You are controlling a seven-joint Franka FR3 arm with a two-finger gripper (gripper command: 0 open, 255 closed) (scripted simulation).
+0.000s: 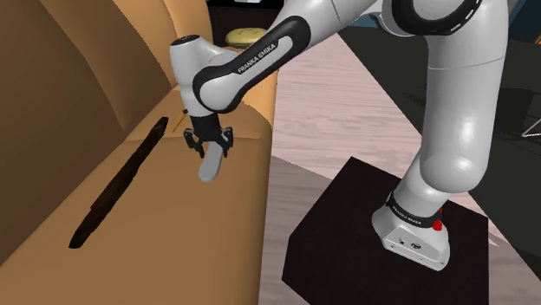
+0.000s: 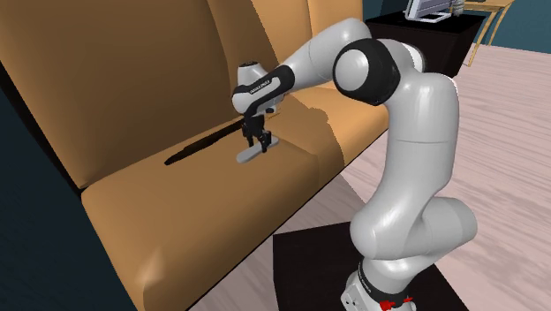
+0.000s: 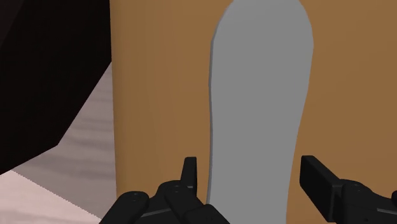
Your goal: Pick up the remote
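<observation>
The grey remote (image 3: 257,102) is straddled by the black gripper (image 3: 250,164) at the tan sofa (image 2: 177,203) seat; whether it is clamped cannot be told.

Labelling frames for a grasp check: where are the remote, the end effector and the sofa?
remote (image 3: 261,95), wrist view, middle of its face
end effector (image 1: 211,143), shoulder view, between its fingertips
sofa (image 2: 177,203), second exterior view, seat cushion

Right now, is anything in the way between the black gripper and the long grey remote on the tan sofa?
No, nothing visible does. The black two-finger gripper is right over the long grey remote on the tan sofa seat, one open finger on each side.
</observation>
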